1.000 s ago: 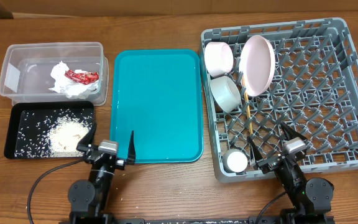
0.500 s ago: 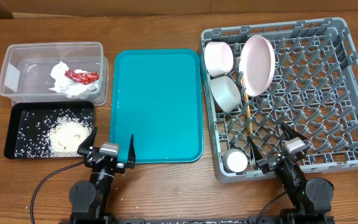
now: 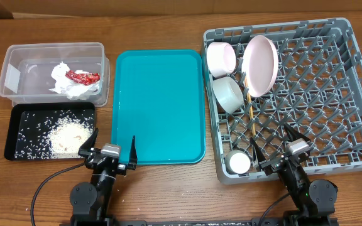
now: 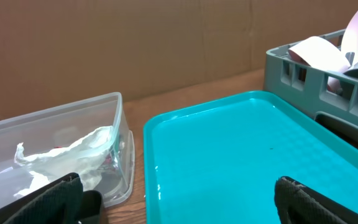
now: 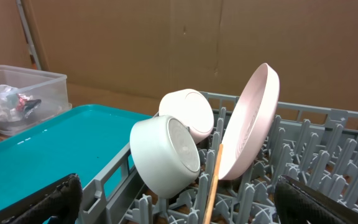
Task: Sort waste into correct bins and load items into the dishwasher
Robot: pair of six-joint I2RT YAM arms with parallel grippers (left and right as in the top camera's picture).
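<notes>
Wooden table (image 3: 168,188) | napkin (image 3: 65,80) crumpled, white | plate (image 3: 260,64) upright, pink

Bright, even light, soft shadows, faint sheen on the teal tray (image 3: 159,103) and clear tub (image 3: 9,76).

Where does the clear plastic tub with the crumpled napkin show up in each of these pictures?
Overhead: clear tub at top left, just left of the teal tray.
Left wrist: lower left, beside the tray.
Right wrist: far left edge, beyond the tray.
Shared landmark: the teal tray.
</notes>
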